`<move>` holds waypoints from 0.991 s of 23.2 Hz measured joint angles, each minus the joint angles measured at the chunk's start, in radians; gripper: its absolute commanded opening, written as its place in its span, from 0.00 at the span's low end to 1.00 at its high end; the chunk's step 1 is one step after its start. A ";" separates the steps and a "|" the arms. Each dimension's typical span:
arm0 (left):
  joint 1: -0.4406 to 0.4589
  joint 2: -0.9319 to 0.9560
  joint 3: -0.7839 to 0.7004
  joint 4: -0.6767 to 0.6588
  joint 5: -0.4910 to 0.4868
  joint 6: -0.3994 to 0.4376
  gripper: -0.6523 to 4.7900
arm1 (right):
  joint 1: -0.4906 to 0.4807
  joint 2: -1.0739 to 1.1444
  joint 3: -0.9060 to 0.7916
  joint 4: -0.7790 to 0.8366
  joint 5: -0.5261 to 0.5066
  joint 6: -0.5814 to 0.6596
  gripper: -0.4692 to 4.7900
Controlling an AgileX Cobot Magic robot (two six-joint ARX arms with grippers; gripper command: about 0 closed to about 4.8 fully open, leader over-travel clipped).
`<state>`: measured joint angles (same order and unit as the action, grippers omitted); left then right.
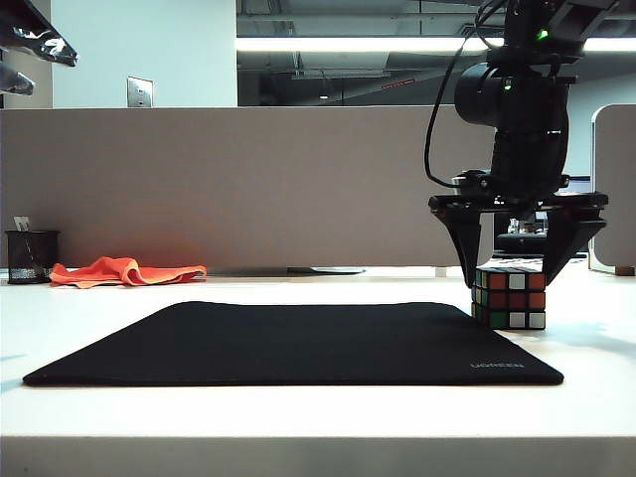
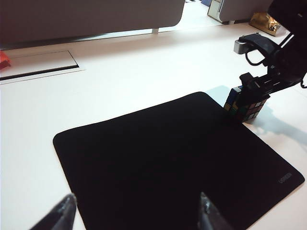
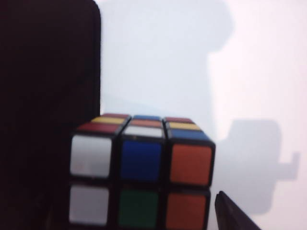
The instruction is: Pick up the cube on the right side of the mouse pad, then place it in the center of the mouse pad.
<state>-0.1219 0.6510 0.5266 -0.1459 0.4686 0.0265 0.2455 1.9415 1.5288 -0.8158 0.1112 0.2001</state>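
Note:
The cube (image 1: 510,296) stands on the white table just off the far right corner of the black mouse pad (image 1: 298,343). My right gripper (image 1: 509,279) comes down from above, open, with one finger on each side of the cube's top and a gap to each. In the right wrist view the cube (image 3: 141,172) fills the space between the jaws of the right gripper (image 3: 142,211); one fingertip (image 3: 230,215) shows beside it, apart from it. The other finger is lost against the dark mouse pad (image 3: 48,96). My left gripper (image 2: 136,211) hovers open and empty high up to the left of the mouse pad (image 2: 168,158), far from the cube (image 2: 244,103).
An orange cloth (image 1: 124,270) and a black mesh cup (image 1: 30,256) lie at the back left, against a grey partition (image 1: 248,179). A cable hatch (image 2: 38,64) is set into the table behind the pad. The table's front edge runs close below the pad.

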 measured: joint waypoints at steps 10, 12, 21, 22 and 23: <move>0.000 0.000 0.000 -0.005 0.000 0.000 0.71 | 0.000 0.006 0.000 0.020 0.001 0.013 0.75; 0.000 0.000 0.000 -0.009 0.000 0.000 0.71 | -0.001 0.006 0.000 0.013 0.003 0.013 0.67; 0.000 0.000 0.000 -0.009 0.000 0.000 0.71 | -0.001 0.006 0.000 0.009 0.002 0.012 0.62; 0.000 0.000 0.000 -0.008 0.000 0.000 0.71 | -0.001 0.004 0.001 0.003 0.002 0.008 0.60; 0.000 0.000 0.000 -0.009 0.000 0.000 0.71 | -0.001 0.002 0.002 -0.007 0.002 -0.002 0.60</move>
<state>-0.1219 0.6510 0.5266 -0.1547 0.4686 0.0265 0.2447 1.9430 1.5303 -0.8227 0.1131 0.1986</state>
